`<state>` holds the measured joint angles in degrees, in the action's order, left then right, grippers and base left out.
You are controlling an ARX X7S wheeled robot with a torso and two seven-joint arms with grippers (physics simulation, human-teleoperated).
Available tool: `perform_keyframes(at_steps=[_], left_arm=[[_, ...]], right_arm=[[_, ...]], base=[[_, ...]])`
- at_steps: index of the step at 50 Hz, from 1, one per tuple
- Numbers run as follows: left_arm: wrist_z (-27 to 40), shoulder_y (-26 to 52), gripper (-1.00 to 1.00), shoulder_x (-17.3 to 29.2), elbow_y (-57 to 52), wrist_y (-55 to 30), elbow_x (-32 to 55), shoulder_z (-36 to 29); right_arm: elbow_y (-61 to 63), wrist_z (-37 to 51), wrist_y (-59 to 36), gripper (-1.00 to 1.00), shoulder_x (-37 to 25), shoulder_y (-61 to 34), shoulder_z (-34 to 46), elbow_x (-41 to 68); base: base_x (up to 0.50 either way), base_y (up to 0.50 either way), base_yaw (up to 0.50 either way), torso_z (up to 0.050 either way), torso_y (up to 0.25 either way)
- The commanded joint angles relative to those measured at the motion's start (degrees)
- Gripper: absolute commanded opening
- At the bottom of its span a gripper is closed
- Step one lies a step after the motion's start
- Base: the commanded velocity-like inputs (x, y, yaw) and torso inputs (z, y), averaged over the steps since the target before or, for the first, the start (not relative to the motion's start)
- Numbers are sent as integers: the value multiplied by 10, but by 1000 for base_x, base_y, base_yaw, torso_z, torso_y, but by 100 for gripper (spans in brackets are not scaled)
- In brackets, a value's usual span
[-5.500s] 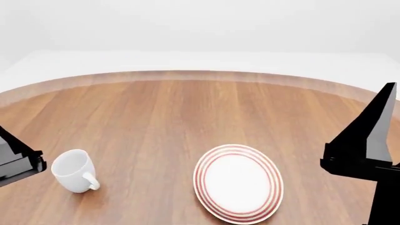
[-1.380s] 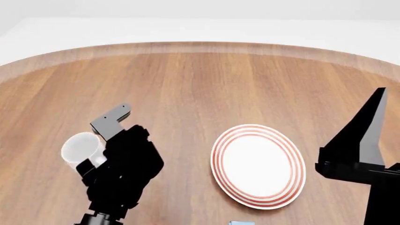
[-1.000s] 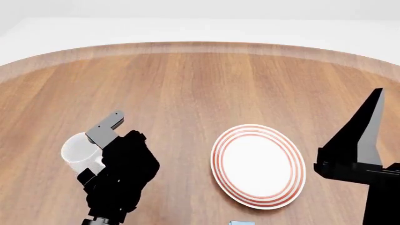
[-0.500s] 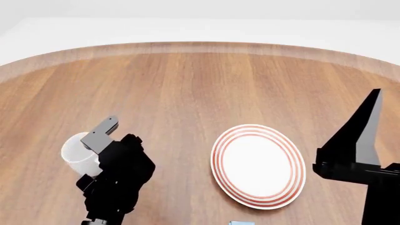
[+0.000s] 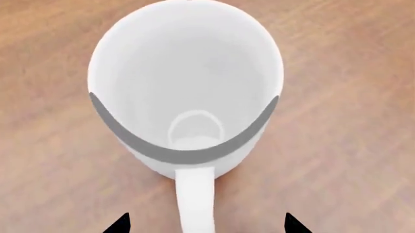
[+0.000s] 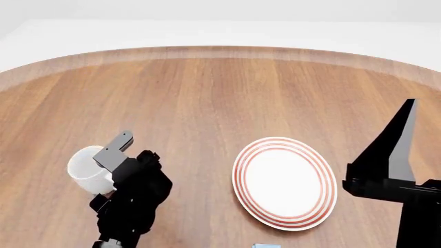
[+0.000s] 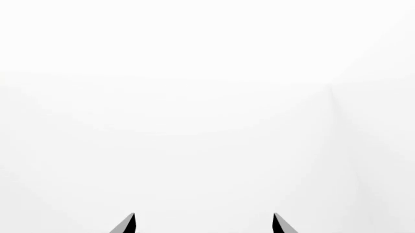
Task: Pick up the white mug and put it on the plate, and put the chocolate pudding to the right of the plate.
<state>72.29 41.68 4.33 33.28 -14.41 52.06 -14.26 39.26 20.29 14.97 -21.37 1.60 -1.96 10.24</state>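
The white mug [image 6: 84, 166] stands upright on the wooden table [image 6: 206, 93], left of the plate [image 6: 284, 183]. In the left wrist view I look down into the mug [image 5: 184, 82], and its loop handle [image 5: 194, 199] runs between the two black fingertips [image 5: 122, 224]. My left gripper [image 6: 105, 174] is open around that handle, and its grey finger [image 6: 113, 150] lies along the mug's right side. My right gripper [image 6: 396, 155] hangs open and empty, raised to the right of the plate. Only a light blue sliver of the chocolate pudding [image 6: 266, 246] shows at the bottom edge.
The round table's far rim [image 6: 220, 50] curves across the back, with a white floor beyond it. The right wrist view shows only blank white past the open right gripper [image 7: 203, 224].
The left gripper has come down and towards the mug, its grey finger now beside the rim. The right arm has barely shifted. Mug and plate have stayed in place.
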Motion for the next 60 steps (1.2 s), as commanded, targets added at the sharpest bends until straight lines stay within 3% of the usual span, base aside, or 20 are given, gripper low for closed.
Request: perform_keyframes(at_steps=[1, 2, 32, 38, 39, 45, 53, 60], left_arm=[[-17, 4, 100, -8, 12, 9, 3, 12], [-17, 4, -100, -8, 14, 10, 3, 12], [-21, 5, -100, 6, -10, 1, 3, -25], [-126, 48, -100, 41, -97, -59, -14, -107], [-179, 85, -100, 64, -152, -119, -20, -164], [-249, 192, -100, 132, -342, -283, 13, -258], [-378, 272, -100, 173, -453, -363, 88, -295], [-464, 341, -100, 183, -470, -407, 138, -302]], right_arm=[[-1, -12, 0, 100, 11, 0, -10, -12], [-1, -12, 0, 100, 10, 0, -10, -13], [-4, -3, -14, 100, 6, 1, -8, -15], [2, -1, -19, 100, 2, 0, -13, -12], [3, 0, -19, 100, 1, 0, -15, -13], [5, 3, -22, 100, -2, -2, -20, -11], [0, 5, -16, 100, -3, -1, -24, -7], [-7, 3, -7, 100, -3, -1, -21, -8]], base=[[0, 0, 0, 0, 0], [0, 0, 0, 0, 0], [0, 0, 0, 0, 0], [0, 0, 0, 0, 0], [0, 0, 0, 0, 0], [0, 0, 0, 0, 0], [0, 0, 0, 0, 0], [0, 0, 0, 0, 0]])
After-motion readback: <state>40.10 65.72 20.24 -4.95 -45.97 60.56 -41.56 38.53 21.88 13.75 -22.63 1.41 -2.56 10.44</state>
